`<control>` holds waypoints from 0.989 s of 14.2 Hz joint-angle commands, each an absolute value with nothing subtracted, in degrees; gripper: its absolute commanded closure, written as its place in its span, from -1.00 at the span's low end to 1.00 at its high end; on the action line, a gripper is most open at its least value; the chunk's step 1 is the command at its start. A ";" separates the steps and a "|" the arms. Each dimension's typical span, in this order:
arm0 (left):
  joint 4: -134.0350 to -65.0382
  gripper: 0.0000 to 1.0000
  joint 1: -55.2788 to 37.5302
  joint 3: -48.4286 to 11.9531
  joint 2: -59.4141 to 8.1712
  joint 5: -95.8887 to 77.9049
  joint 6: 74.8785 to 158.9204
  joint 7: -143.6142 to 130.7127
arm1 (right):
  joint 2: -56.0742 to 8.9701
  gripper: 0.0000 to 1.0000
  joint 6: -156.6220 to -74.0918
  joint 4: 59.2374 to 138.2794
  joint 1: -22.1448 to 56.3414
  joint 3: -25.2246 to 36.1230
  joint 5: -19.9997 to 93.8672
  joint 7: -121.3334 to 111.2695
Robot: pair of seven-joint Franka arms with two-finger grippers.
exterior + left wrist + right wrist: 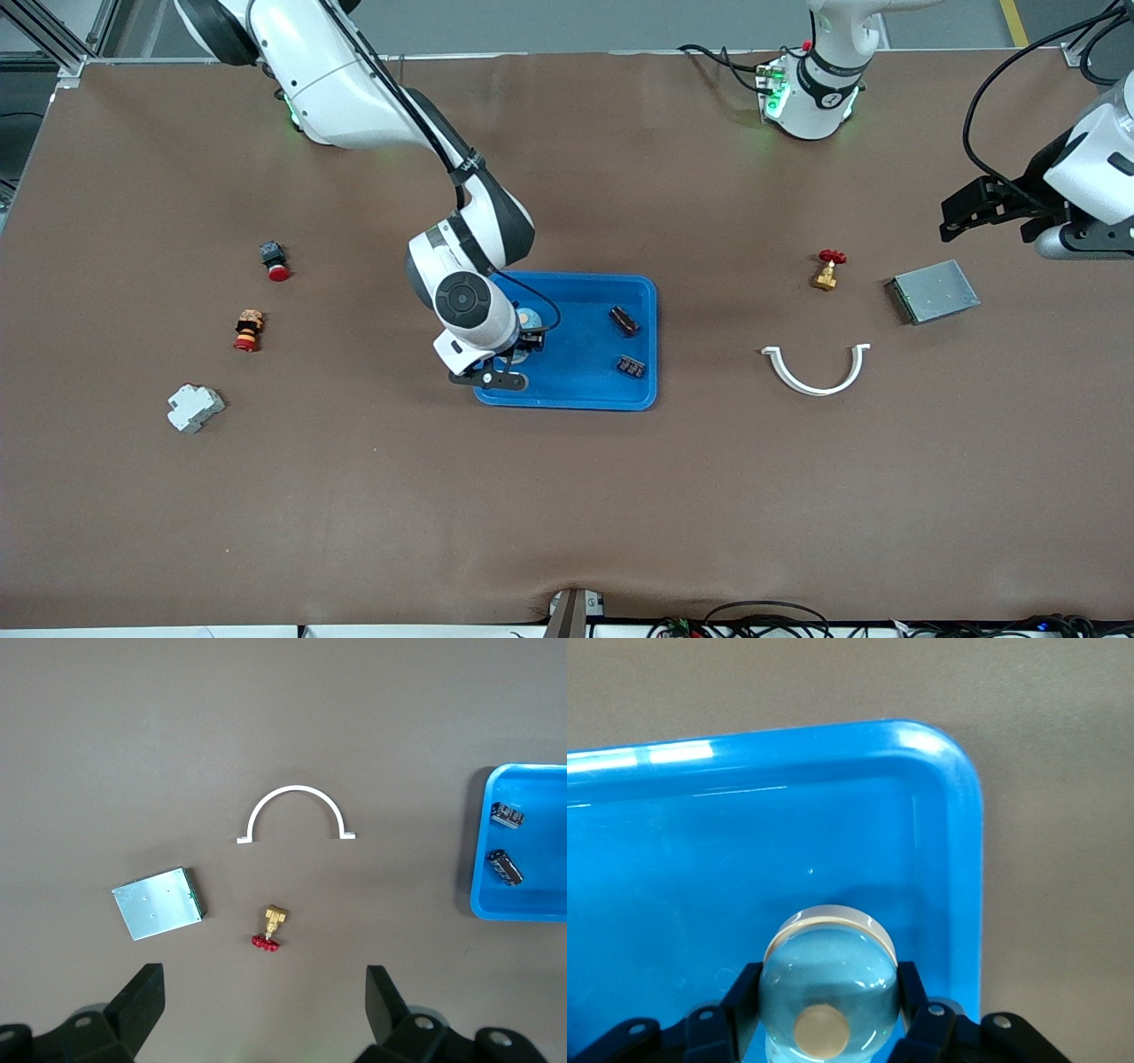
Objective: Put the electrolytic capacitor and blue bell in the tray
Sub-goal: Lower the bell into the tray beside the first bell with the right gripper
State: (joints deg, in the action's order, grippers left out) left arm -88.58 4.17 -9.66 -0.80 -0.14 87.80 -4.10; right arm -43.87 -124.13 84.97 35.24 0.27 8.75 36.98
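the right gripper (829, 1010) was seen clenched on the bell (828, 992), a pale blue dome with a round button on top, and it was held low over the tray (589, 390) at the end nearer the right arm. whether the bell touched the tray floor could not be told. two dark capacitors (624, 321) (632, 366) were found lying in the tray at its end toward the left arm, apart from each other.

the left gripper (261, 1010) was held released, fingers (142, 1001) wide, in the air at the left arm's end of the table, where that arm waited. under it and near it a grey metal box (933, 291), a brass valve with a red handle (828, 269) and a white curved clip (817, 368) were laid on the brown table (567, 496).

toward the right arm's end, a red push button (275, 261), a second red and yellow button (249, 330) and a white block (194, 408) were spread well apart.
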 commanded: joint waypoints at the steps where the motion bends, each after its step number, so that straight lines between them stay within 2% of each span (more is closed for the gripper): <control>1: -89.38 -1.00 4.48 -9.76 0.53 -0.62 87.36 -3.69 | -45.70 0.53 -124.89 82.71 35.68 0.79 9.32 37.97; 9: -89.38 -1.00 4.57 -9.76 0.44 -0.62 87.36 -3.69 | -47.90 0.52 -127.00 81.83 36.56 0.79 9.23 38.58; 14: -89.30 -1.00 4.48 -9.76 0.44 -0.62 87.36 -3.69 | -47.99 0.39 -127.00 81.91 36.56 0.79 9.05 38.50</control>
